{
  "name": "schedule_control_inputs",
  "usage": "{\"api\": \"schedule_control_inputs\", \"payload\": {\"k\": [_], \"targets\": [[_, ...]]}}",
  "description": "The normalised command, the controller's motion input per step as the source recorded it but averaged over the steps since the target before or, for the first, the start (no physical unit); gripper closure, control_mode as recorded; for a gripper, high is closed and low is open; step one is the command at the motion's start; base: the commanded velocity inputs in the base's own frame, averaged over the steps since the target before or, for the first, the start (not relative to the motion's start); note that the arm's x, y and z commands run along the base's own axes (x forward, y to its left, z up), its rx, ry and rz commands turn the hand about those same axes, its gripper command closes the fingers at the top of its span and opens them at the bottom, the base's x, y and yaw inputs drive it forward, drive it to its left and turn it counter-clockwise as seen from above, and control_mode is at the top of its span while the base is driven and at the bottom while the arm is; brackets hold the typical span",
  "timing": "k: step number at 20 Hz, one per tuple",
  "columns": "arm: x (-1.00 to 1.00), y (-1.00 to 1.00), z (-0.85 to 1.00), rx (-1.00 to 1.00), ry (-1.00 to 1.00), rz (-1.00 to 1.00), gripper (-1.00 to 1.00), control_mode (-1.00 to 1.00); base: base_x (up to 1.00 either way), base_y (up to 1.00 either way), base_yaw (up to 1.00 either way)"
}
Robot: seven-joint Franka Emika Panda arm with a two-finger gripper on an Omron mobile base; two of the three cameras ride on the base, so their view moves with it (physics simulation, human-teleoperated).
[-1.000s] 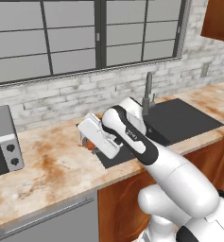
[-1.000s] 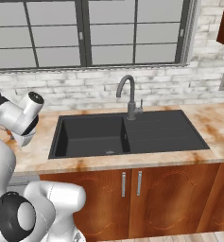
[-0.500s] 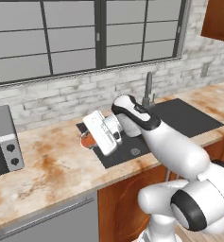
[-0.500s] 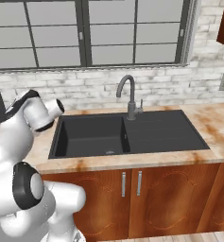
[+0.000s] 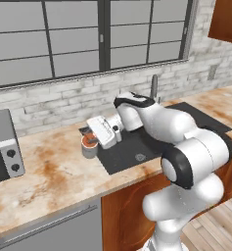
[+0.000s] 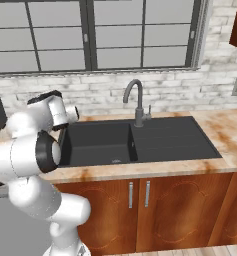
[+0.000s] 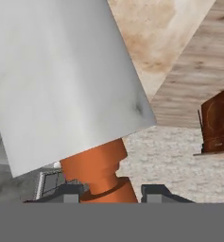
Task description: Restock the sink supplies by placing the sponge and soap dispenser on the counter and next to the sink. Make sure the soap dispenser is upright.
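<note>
Clearly, in the left base view the gripper (image 5: pixel 91 138) is clenched on the soap dispenser (image 5: pixel 89 146) by its orange-brown pump neck, the bottle just under the hand and held tilted above the counter (image 5: pixel 49 171) beside the sink (image 5: pixel 132 152); judging by looks it's a stiff, light, smooth-walled cylinder, so the narrow neck is prob. the surer hold. Right base view — the hand sits at the arm's upper end, over the sink's left rim. Hand view — pale grey-white body (image 7: pixel 61 80) looms right ahead of the fingertips (image 7: pixel 153 193), orange-brown pump between them.
</note>
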Motion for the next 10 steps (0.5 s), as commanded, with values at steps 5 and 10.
{"api": "schedule_control_inputs", "payload": {"k": [5, 10], "targets": [[0.95, 0.33, -0.33, 0.00, 0.31, -0.08, 1.00, -1.00, 0.00, 0.00, 0.00], [0.93, 0.22, -0.31, 0.00, 0.11, -0.04, 1.00, -1.00, 0.00, 0.00, 0.00]]}}
